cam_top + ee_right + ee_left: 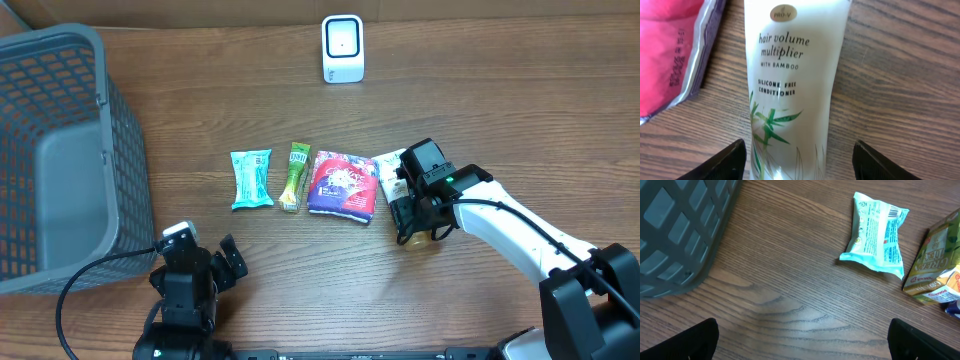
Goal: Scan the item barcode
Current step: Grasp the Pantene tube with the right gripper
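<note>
A white conditioner tube (792, 75) printed with green bamboo leaves lies on the wood table. My right gripper (797, 162) is open and straddles it, with a gap showing on each side of the tube. From overhead, the right gripper (408, 212) covers most of the tube (388, 168). The white scanner (342, 48) stands at the far edge of the table. Near the front edge, my left gripper (198, 252) is wide open and holds nothing. Only bare wood lies between the left gripper's (802, 347) fingers.
A grey mesh basket (60, 150) fills the left side. In a row left of the tube lie a teal packet (251, 178) with a barcode (896, 212), a green stick pack (296, 175) and a red-purple pouch (343, 183). The pouch (675, 55) nearly touches the tube.
</note>
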`<move>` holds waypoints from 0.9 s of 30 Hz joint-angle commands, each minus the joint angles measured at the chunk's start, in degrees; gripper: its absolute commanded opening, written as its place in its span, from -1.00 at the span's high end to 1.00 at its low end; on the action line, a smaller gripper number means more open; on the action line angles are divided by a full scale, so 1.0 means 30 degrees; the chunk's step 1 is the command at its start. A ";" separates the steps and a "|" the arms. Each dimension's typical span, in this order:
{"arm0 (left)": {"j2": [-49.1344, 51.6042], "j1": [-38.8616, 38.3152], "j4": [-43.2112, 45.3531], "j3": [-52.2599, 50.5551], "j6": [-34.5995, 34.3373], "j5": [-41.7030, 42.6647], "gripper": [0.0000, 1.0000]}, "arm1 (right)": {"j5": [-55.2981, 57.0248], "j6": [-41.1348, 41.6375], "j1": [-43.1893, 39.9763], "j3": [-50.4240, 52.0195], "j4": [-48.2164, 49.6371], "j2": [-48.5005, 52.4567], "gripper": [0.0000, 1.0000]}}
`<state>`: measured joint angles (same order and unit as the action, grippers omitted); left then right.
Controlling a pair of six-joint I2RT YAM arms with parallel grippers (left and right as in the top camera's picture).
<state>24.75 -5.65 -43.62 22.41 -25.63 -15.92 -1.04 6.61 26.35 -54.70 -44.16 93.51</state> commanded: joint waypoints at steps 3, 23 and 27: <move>-0.0168 -0.0036 0.0117 -0.0087 -0.0401 -0.0328 -0.99 | 0.1727 -0.0058 0.0087 0.0007 0.0131 0.0095 -0.37; -0.0168 -0.0036 0.0117 -0.0087 -0.0401 -0.0328 -0.99 | 0.2798 -0.1326 -0.1559 -0.0036 0.2805 0.0095 -0.69; -0.0168 -0.0036 0.0117 -0.0087 -0.0401 -0.0328 -0.99 | 0.2273 -0.1377 -0.1559 0.0007 0.3053 0.0262 -0.67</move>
<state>24.75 -5.65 -43.62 22.41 -25.63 -15.92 7.75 4.80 21.78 -54.70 -35.33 93.51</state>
